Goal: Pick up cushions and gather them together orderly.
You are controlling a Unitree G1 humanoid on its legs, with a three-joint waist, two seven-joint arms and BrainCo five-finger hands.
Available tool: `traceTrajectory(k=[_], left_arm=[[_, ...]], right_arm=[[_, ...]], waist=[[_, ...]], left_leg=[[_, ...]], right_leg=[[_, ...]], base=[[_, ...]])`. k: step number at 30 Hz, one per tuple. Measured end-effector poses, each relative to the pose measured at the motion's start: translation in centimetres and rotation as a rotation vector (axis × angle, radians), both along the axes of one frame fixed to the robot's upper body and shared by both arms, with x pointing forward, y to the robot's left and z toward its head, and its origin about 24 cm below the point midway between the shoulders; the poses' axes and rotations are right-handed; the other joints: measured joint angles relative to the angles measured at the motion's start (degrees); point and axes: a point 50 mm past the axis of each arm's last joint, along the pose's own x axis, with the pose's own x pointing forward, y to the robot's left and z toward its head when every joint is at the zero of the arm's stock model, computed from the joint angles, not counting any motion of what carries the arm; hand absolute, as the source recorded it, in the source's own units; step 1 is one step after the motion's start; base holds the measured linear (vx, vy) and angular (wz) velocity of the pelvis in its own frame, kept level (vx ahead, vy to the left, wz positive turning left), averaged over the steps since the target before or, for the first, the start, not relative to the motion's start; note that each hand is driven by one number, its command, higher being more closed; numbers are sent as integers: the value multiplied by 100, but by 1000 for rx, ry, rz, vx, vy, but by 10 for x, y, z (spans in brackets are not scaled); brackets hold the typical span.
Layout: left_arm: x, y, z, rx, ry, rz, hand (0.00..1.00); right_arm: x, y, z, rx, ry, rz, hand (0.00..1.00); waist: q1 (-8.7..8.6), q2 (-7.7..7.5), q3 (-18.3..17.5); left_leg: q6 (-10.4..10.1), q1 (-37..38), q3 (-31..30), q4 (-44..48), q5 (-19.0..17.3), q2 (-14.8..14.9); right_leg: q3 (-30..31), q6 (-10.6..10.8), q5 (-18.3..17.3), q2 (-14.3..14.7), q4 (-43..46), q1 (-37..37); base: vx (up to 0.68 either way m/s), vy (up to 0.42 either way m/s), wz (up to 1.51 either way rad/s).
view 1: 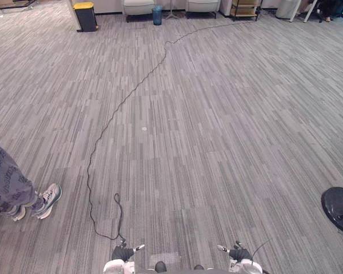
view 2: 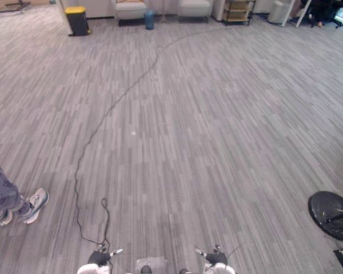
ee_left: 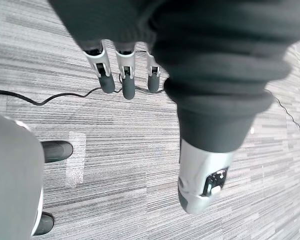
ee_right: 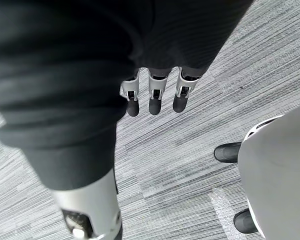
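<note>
Cannot tell a cushion apart anywhere at this range. Closest to one: the padded seats of a pale armchair [view 1: 138, 7] and a second armchair [view 1: 203, 5] against the far wall, well apart from both hands. Left hand [view 1: 124, 252] low at the near edge, fingers [ee_left: 115, 75] straight and loose, side by side with small gaps, thumb [ee_left: 202, 185] held apart, pinching nothing, grey striped carpet [view 1: 217, 142] past the tips. Right hand [view 1: 238, 252] low beside it, fingers [ee_right: 154, 97] likewise straight and slack in a row, closing on nothing, bare carpet beyond them. Pale tape patch [ee_left: 76, 160] on the carpet near the left hand. Off to the left, a person's trouser leg and grey sneaker [view 1: 48, 200]. At the right edge, a black round base [view 1: 338, 208]. By the far wall, a yellow-lidded bin [view 1: 86, 16], a blue bin [view 1: 157, 14] between the two armchairs, and a shelf cart [view 1: 244, 8].
</note>
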Motion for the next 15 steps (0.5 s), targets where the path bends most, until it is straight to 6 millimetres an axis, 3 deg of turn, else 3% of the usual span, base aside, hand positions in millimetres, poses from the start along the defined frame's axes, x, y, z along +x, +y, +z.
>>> traceTrajectory(k=[9,12,15], left_arm=[[2,2,0,4,8,-4,0],[4,2,1,5,2,-3,0],[14,9,7,16,-44,25,0]], right_arm=[[-2,-2,-1,2,9,-15,0],[-4,-4,-1,2,11,-40,0],[0,-2,1,10,-11,-57,0]], waist=[[-10,20,44],[-13,12,88],[6,-90,282]], left_leg=[[-6,6,-68,0,-5,6],[-65,-179,-82,50,-91,28],[-146,-988,-22,1694,-945,235]], right_leg=[[-34,-14,-47,-1,81,-18],[-50,-31,-315,-17,517,-343],[-86,-106,-678,-52,948,-550]], base=[[-17,-12,2],[-14,-24,7],[43,-59,9]])
